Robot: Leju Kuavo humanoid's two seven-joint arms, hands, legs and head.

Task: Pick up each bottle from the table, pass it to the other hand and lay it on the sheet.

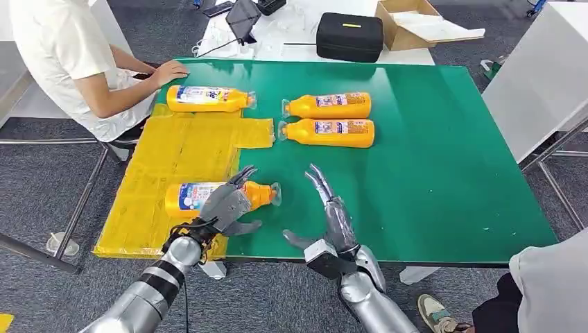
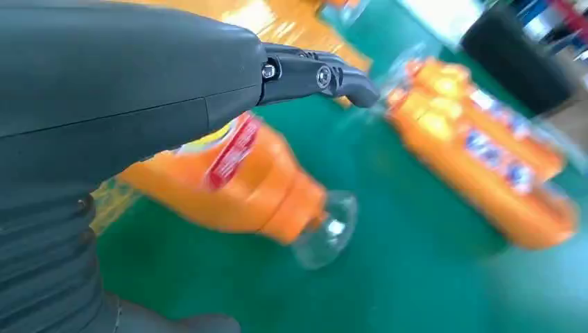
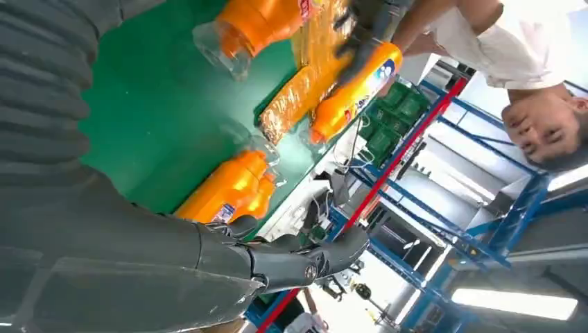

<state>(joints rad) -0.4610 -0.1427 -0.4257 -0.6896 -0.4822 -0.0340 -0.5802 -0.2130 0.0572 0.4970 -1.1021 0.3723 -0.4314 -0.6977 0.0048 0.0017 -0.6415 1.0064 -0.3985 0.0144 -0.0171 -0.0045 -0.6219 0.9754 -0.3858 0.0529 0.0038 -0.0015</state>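
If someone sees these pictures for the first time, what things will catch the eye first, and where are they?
Most striking are the bright orange bottles lying on the green table: a pair side by side at the middle, one at the far edge of the yellow sheet near a person's hand. Closer in, the left hand moves above another bottle lying half on the sheet, while the right hand hovers beside it, fingers apart.

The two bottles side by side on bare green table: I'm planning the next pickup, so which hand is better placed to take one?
Probably the right hand: open, holding nothing, nearer the pair of bottles. The left hand moves above the bottle on the sheet.
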